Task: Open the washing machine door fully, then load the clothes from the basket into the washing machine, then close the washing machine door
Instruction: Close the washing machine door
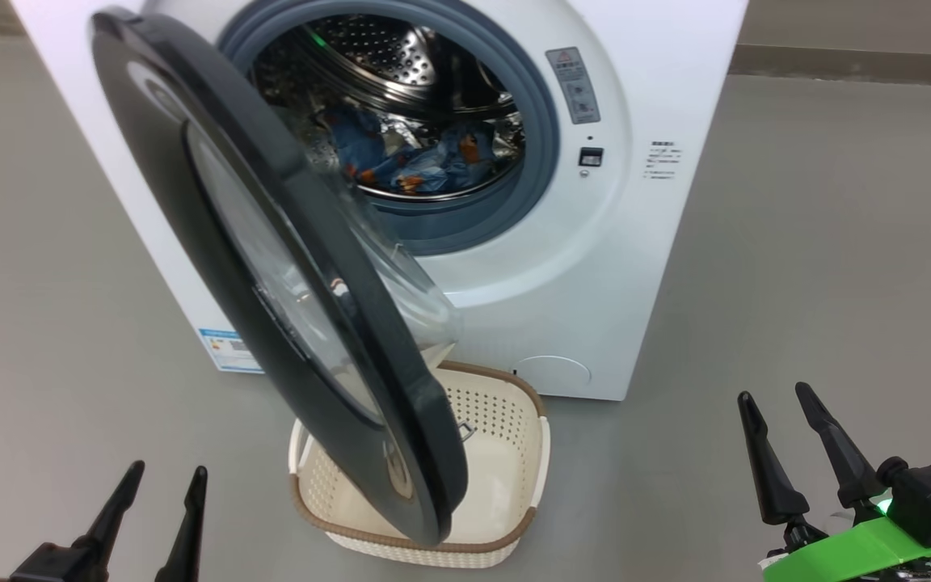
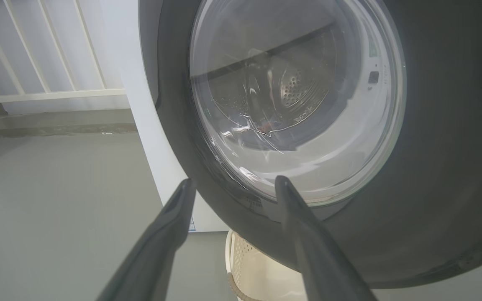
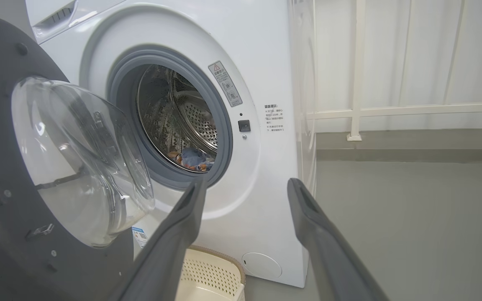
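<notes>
The washing machine door (image 1: 142, 121) stands ajar above the basket (image 1: 506, 420), the clothes (image 1: 425, 158) lie in the drum (image 1: 401, 56), and the left pincer (image 1: 170, 469) and right pincer (image 1: 773, 392) both hover released

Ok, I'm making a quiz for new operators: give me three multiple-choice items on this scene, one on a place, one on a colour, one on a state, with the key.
1. Where are the clothes? A in the basket; B in the washing machine drum; C draped over the washing machine door.
2. The basket's rim is: A brown; B blue; C black.
3. The door stands: A shut; B open; C detached.
Key: 1 B, printed blue fabric lies in the drum; 2 A, a brown band rings its top; 3 B, it swings out over the basket.
</notes>
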Tool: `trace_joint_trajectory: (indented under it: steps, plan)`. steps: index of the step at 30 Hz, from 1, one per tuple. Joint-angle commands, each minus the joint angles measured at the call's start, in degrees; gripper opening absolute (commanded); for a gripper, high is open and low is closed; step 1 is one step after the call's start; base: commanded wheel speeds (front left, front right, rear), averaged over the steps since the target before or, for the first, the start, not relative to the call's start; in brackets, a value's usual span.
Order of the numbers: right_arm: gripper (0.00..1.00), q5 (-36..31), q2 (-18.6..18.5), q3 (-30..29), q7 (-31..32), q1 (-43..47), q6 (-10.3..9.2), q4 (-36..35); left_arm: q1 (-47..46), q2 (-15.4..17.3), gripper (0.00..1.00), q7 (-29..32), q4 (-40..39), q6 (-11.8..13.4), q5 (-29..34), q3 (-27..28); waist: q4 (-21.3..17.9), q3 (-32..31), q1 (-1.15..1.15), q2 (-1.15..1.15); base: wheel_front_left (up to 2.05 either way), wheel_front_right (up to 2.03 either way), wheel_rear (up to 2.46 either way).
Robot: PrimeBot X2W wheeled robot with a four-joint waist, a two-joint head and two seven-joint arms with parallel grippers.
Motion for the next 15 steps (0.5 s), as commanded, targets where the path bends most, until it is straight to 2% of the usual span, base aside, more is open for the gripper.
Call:
trace_joint_trajectory:
  steps: [1,15]
  plan:
    - [1.0,0.3,-0.7,0.7,-0.5,-1.5,0.32,-1.5,-1.6,1.8,1.0,-0.6,-1.7,0.0,-0.4,1.8,-0.8,0.1,0.0,0.0,0.0,0.0,0.0]
    - [1.0,0.1,-0.3,-0.5,-0.5,-0.9,0.32,-1.7,-2.2,2.5,1.0,-0.6,-1.9,0.0,-1.7,0.6,-4.9,0.6,0.0,0.0,0.0,0.0,0.0]
